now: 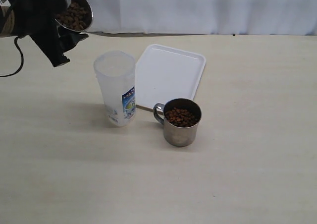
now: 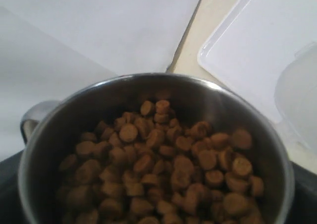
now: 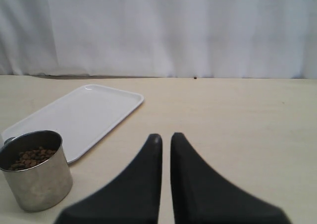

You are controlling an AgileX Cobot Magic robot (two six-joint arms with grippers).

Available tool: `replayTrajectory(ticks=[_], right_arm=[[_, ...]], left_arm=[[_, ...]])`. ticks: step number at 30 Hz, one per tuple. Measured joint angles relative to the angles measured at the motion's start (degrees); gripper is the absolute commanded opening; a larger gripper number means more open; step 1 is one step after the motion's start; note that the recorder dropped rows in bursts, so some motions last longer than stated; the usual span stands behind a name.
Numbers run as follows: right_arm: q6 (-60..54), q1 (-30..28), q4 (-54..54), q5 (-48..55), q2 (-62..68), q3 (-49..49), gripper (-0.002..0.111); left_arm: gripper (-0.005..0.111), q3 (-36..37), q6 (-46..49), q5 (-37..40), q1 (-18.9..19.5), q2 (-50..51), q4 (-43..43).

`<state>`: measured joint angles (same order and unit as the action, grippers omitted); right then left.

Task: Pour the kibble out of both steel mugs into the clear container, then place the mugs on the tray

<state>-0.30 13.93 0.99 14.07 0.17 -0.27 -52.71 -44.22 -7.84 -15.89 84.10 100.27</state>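
Exterior view: the left hand (image 1: 67,29) holds a tilted shiny steel mug (image 1: 78,8) of dark-brown kibble pellets (image 1: 74,17) aloft, the tall clear plastic container (image 1: 115,87) lower down beside it. The right hand (image 3: 166,147) is closed, empty.

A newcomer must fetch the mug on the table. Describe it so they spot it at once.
Find the white tray on the table. By its near right corner stands a shiny steel mug with a loop handle, holding brown kibble. It is shorter than the clear container beside it and, unlike the other mug held aloft, rests on the table.
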Motion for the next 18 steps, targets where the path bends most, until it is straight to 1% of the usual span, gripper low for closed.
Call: replayTrajectory(ticks=[7,15,18], right_arm=[[0.0,0.0,0.0,0.0,0.0,0.0,0.005],[0.0,0.0,0.0,0.0,0.0,0.0,0.005],[0.0,0.0,0.0,0.0,0.0,0.0,0.005]], left_arm=[[0.0,1.0,5.4,0.2,0.0,0.0,0.0],[0.0,1.6,7.6,0.1,0.0,0.0,0.0],[0.0,1.6,11.7,0.2,0.0,0.0,0.0]])
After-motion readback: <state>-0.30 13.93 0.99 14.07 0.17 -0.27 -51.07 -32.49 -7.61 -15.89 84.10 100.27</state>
